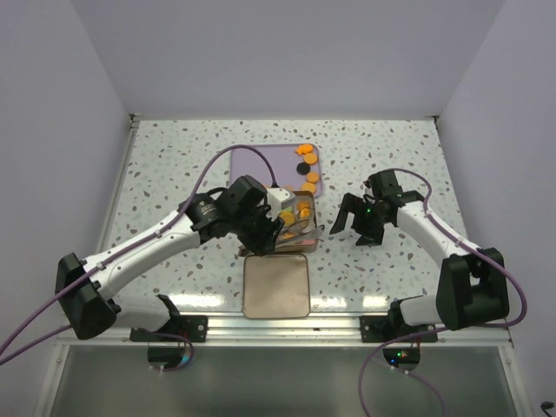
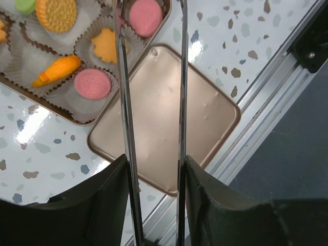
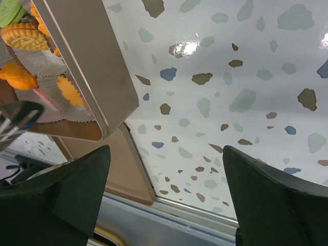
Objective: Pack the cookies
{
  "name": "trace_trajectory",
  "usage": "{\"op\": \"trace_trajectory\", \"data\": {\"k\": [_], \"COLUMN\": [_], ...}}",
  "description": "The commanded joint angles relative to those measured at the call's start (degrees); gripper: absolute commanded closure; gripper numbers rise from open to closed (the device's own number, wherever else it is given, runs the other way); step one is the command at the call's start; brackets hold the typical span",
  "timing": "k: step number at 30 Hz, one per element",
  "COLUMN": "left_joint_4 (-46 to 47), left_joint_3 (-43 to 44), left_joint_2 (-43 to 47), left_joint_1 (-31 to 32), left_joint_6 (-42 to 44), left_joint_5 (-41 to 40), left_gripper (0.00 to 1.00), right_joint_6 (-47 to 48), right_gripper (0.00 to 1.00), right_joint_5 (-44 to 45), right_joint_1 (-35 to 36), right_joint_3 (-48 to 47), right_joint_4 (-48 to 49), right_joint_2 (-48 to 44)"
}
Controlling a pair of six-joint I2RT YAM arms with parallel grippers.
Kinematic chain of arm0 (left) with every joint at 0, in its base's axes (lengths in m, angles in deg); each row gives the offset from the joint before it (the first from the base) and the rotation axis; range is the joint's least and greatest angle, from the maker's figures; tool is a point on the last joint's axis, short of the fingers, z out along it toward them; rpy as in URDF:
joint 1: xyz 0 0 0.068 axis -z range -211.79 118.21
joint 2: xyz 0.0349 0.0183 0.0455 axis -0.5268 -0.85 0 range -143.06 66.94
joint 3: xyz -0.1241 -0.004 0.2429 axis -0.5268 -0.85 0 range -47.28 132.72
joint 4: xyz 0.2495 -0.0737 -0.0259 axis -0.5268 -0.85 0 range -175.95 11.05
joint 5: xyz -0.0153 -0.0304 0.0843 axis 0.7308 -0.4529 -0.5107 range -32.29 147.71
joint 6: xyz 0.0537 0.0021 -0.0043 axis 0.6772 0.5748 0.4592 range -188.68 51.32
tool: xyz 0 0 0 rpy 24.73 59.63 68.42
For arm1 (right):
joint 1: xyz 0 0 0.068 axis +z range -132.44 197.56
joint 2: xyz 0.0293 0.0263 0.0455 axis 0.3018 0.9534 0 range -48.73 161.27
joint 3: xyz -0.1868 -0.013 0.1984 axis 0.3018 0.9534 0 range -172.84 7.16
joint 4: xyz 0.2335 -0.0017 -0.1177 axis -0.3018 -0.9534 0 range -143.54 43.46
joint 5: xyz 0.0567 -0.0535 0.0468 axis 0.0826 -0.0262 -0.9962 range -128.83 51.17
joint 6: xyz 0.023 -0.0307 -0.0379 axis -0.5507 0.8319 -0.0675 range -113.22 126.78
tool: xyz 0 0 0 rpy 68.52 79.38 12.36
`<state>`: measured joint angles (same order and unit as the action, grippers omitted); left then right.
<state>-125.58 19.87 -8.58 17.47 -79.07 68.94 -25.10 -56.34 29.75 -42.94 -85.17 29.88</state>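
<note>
Loose orange cookies [image 1: 310, 177] and a black one [image 1: 305, 162] lie on the right side of a purple tray [image 1: 261, 165]. The square metal tin [image 1: 302, 247] in front of it holds cookies in white paper cups: pink [image 2: 146, 15], pink [image 2: 92, 83], orange [image 2: 106, 45], a round orange sandwich one [image 2: 56, 13] and a green one [image 2: 24, 4]. My left gripper [image 1: 263, 231] [image 2: 154, 164] hovers over the tin, shut on metal tongs [image 2: 125, 102]. The tong blades stand apart with nothing between them. To the right of the tin my right gripper [image 1: 354, 228] [image 3: 166, 179] is open and empty.
The tin's copper-coloured lid [image 1: 276, 285] [image 2: 169, 118] [image 3: 128, 169] lies flat in front of the tin, near the table's metal front rail [image 1: 278, 326]. The tin's side wall [image 3: 92, 66] is just left of my right gripper. White walls enclose the speckled table.
</note>
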Motion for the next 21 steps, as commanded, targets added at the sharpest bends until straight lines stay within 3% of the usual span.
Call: {"op": "trace_trajectory", "data": {"k": [1, 6, 10, 16, 21], "left_joint_4": [4.3, 3.5, 3.5, 8.0, 14.8], "left_joint_3": [4.7, 5.2, 3.7, -3.9, -11.5], "left_joint_2": [3.3, 4.7, 4.9, 4.6, 4.3], "left_joint_1": [-2.0, -11.2, -18.2, -26.7, -33.2], "left_joint_6": [-1.7, -2.1, -2.7, -7.5, -11.1], "left_joint_5": [-0.2, -5.9, -16.6, -22.7, -23.1], "left_gripper": [0.51, 0.51, 0.51, 0.51, 0.46], "right_joint_6": [0.8, 1.3, 1.9, 2.3, 2.5], "right_gripper": [0.06, 0.06, 0.06, 0.06, 0.06], "right_joint_5": [-0.2, -0.2, -0.2, -0.3, -0.1], "right_joint_1": [-0.3, -0.4, -0.3, -0.3, -0.3], "right_joint_3": [0.1, -0.3, -0.4, -0.8, -0.8], "right_joint_4": [-0.1, -0.2, -0.2, -0.2, -0.6], "right_joint_2": [-1.4, -1.1, -0.7, -0.6, -1.2]}}
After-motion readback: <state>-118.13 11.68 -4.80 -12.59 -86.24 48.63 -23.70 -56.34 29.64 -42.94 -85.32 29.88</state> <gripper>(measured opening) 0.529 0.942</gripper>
